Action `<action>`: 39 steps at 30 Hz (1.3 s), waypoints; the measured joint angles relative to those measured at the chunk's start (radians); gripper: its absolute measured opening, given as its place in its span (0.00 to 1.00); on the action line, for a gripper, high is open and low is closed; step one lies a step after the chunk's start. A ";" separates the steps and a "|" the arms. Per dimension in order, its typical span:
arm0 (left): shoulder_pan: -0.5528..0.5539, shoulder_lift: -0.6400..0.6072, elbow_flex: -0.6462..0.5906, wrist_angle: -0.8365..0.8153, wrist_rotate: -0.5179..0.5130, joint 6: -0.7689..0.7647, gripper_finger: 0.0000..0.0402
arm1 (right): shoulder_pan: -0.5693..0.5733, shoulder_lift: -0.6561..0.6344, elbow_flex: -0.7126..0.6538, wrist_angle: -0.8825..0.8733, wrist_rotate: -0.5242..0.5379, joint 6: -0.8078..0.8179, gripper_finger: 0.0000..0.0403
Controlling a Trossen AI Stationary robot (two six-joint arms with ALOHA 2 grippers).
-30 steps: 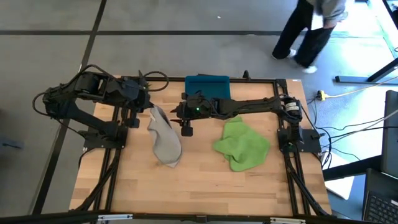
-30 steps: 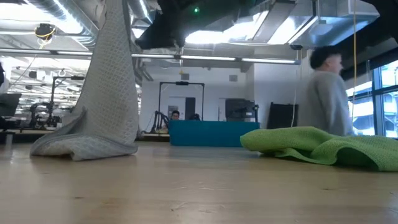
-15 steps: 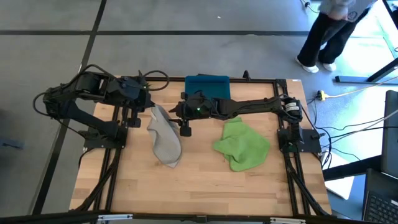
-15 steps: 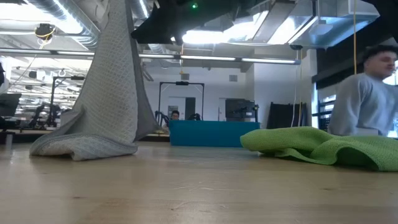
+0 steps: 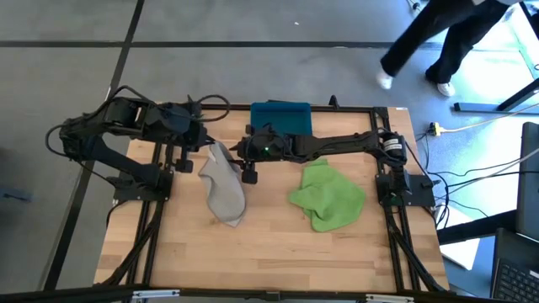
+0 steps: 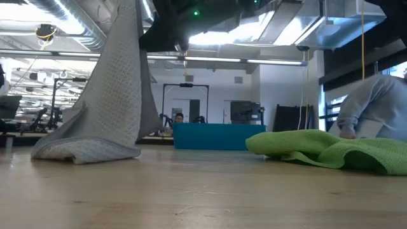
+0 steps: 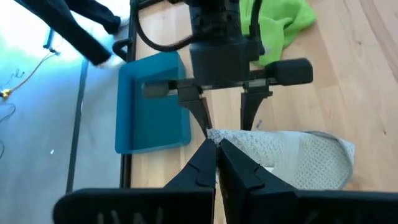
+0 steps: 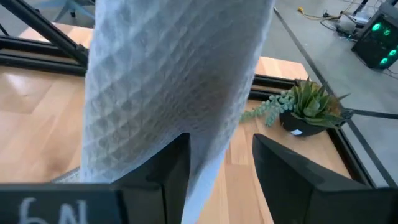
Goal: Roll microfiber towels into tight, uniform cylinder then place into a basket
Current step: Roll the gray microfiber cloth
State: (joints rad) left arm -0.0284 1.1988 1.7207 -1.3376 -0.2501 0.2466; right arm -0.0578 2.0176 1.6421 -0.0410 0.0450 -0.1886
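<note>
The light grey towel [image 5: 223, 189] hangs from my left gripper [image 5: 208, 145], which is shut on its top, at the table's far left-centre. Its lower end lies bunched on the table [image 6: 82, 149]. My right gripper [image 5: 246, 168] is open and faces the left one; its fingers [image 7: 202, 111] stand either side of the towel's raised edge [image 8: 180, 93]. I cannot tell whether they touch it. The lime green towel [image 5: 328, 195] lies crumpled on the table at the right. The teal basket [image 5: 280, 114] stands at the far edge. My left gripper pinches the grey towel's top corner [image 7: 214, 134] between its two shut fingers, coming from the table's left side. The towel hangs below the fingers, slanting toward the near side. Its lower end rests on the table.
A small potted plant [image 8: 305, 106] stands by the table frame at the far left. A person [image 5: 446, 42] walks past beyond the far right corner and also shows in the low view [image 6: 375, 108]. Bare wood lies along the near half of the table [image 5: 269, 252].
My left gripper has carried the towel's top a little toward the table's right, and the towel's lower end has stayed on the table. My right gripper has barely moved. The person behind the table has walked on.
</note>
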 joint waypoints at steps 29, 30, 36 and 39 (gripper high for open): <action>0.000 0.005 0.285 -0.013 -0.088 0.077 0.00 | 0.001 0.001 0.000 -0.109 0.048 0.070 0.43; 0.000 0.005 0.285 -0.013 -0.088 0.077 0.00 | 0.001 0.001 0.000 -0.109 0.064 0.079 0.43; 0.000 0.006 0.285 -0.013 -0.088 0.077 0.00 | 0.001 0.001 0.000 -0.108 0.093 0.102 0.43; 0.000 0.006 0.285 -0.013 -0.087 0.076 0.00 | 0.000 0.009 0.000 -0.103 0.094 0.133 0.43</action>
State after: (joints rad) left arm -0.0286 1.2043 2.0060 -1.3502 -0.3374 0.3229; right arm -0.0574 2.0263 1.6421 -0.1444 0.1388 -0.0557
